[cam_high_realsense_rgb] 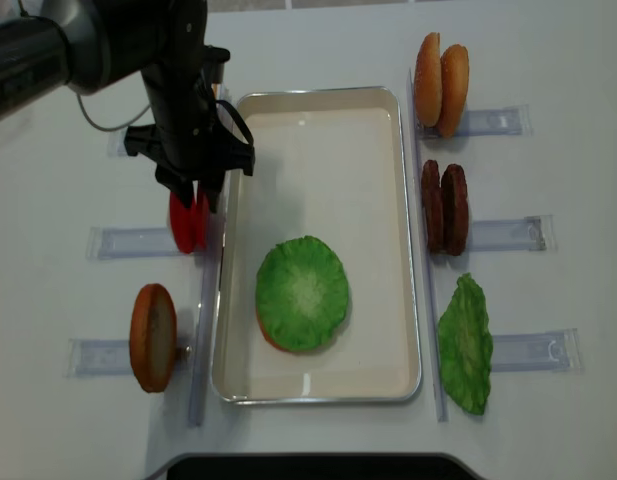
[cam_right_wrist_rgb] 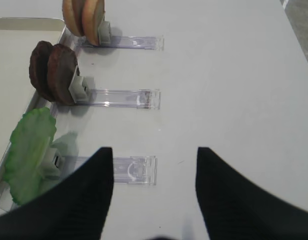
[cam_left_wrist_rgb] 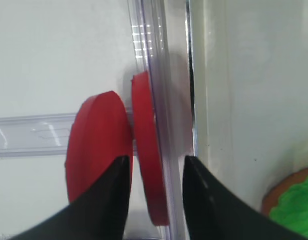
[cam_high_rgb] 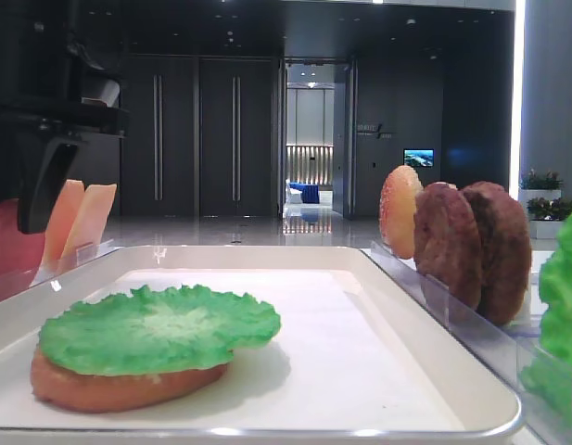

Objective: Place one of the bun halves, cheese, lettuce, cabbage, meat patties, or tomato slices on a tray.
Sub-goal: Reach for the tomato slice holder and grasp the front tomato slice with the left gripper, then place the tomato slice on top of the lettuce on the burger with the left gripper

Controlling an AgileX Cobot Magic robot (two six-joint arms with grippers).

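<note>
Black fingertips of the left gripper straddle one of the tomato slices, not visibly clamped; that wrist view shows this. Overhead, the tray holds lettuce atop a bun half toward 6 o'clock. Right gripper hangs spread, empty.

One view looks straight down, one skims low; both share the tray.
</note>
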